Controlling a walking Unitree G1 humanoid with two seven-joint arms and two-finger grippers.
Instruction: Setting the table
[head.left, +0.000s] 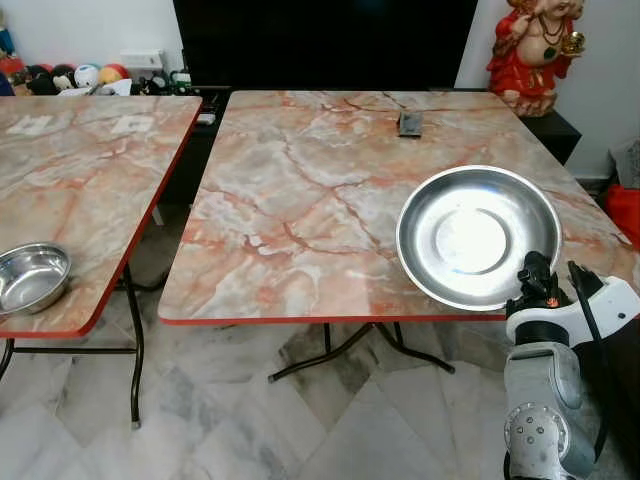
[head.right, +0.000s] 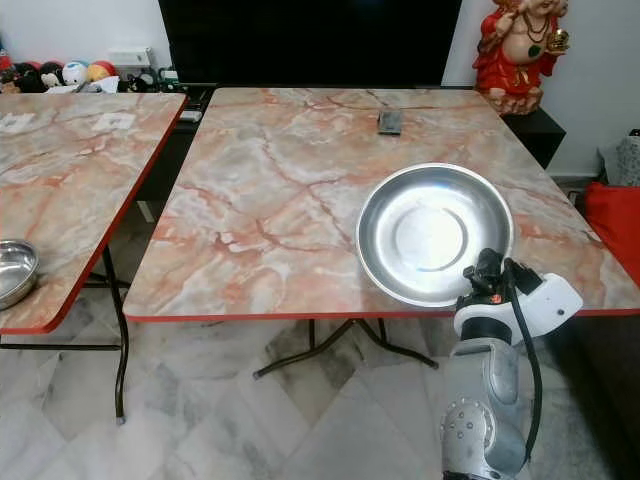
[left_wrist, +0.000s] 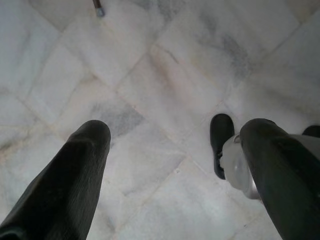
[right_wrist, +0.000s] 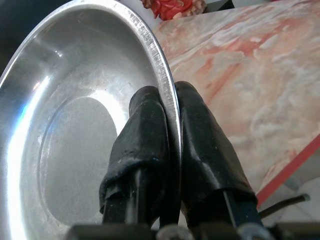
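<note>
Over the near right corner of the marble table (head.left: 300, 200), my right gripper (head.left: 537, 280) pinches the near rim of the steel plate (head.left: 478, 235), which looks tilted up toward me; I think it could slide off the edge if I let go too soon. From the right wrist, both fingers (right_wrist: 145, 150) clamp the thin rim, the plate shiny, shallow, empty. From the left wrist, my left gripper (left_wrist: 170, 150) hangs wide apart above the floor (left_wrist: 165, 65).

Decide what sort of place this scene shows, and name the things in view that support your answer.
Probably a living or dining room in a home: two marble-patterned folding tables, a large dark screen against the wall, a red figurine and a marble-tiled floor.
</note>
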